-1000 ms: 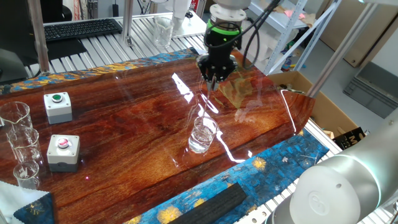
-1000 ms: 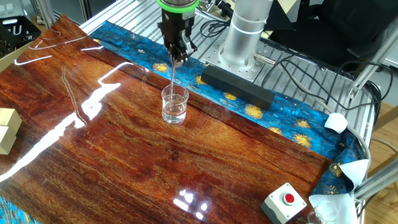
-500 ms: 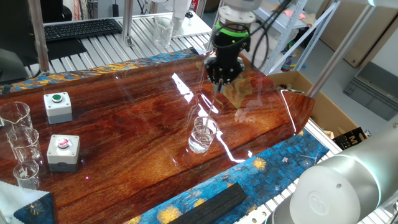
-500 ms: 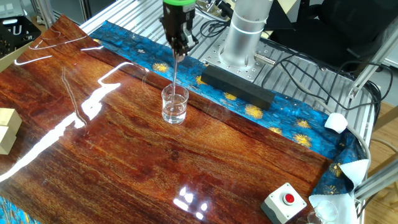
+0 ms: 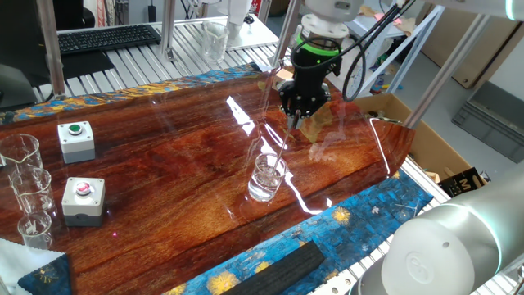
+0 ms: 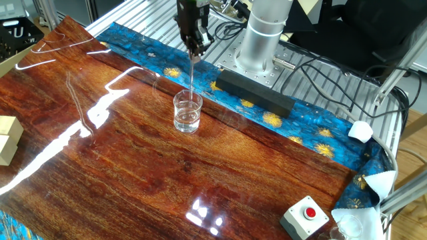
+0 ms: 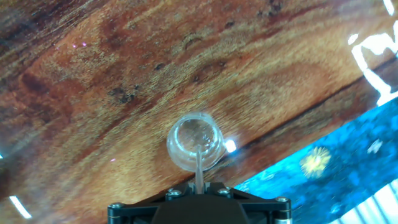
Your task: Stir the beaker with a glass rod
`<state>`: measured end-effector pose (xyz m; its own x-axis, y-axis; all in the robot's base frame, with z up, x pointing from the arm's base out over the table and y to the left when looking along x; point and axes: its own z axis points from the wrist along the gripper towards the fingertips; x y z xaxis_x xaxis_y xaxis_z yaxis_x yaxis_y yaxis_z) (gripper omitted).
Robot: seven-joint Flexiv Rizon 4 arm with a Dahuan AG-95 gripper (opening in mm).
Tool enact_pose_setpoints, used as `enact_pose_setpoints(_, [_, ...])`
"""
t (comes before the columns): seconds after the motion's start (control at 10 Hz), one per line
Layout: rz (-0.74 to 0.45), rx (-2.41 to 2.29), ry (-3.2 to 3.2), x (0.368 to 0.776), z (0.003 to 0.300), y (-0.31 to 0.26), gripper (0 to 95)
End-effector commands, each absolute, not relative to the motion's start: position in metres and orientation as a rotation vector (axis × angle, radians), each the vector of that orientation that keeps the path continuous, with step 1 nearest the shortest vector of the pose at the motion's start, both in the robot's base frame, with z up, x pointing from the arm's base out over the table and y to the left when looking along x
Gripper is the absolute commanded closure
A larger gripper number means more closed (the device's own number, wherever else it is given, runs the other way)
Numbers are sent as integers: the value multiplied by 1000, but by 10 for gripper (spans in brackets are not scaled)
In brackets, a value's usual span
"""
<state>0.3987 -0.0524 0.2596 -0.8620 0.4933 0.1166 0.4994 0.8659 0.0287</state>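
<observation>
The beaker (image 5: pixel 267 177) (image 6: pixel 187 112) (image 7: pixel 194 142), small and clear, stands upright on the wooden table top near its blue-clothed edge. The glass rod (image 5: pixel 284 144) (image 6: pixel 192 79) (image 7: pixel 199 167) slants down from my gripper, and its lower end sits inside the beaker. My gripper (image 5: pixel 296 117) (image 6: pixel 194 53) (image 7: pixel 199 185) is above the beaker, shut on the rod's top end. In the hand view the beaker's mouth lies directly ahead of the jaws, and the rod runs between them into it.
Two grey button boxes (image 5: pixel 76 140) (image 5: pixel 83 199) and a trio of clear beakers (image 5: pixel 24 190) stand at one end of the table. A black bar (image 6: pixel 253 91) lies on the blue cloth. Wooden blocks (image 5: pixel 319 115) sit behind the gripper. One of the button boxes (image 6: pixel 304 217) sits at a corner.
The gripper has shifted sideways, to the right in both fixed views, tilting the rod more. The rod's lower end stays in the beaker, which has not moved.
</observation>
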Motion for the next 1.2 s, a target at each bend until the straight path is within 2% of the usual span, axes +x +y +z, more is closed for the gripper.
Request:
enact_pose_setpoints(0.1, [-135, -848, -2911, 399, 259, -48, 950])
enact_pose_setpoints(0.3, [-131, -877, -2912, 407, 257, -46, 950])
enact_pose_setpoints(0.7, [-41, -812, -2973, 432, 255, -58, 950])
enact_pose_setpoints(0.9, [26, -754, -2999, 433, 255, -59, 950])
enact_pose_setpoints(1.2, [43, -723, -2995, 420, 254, -60, 950])
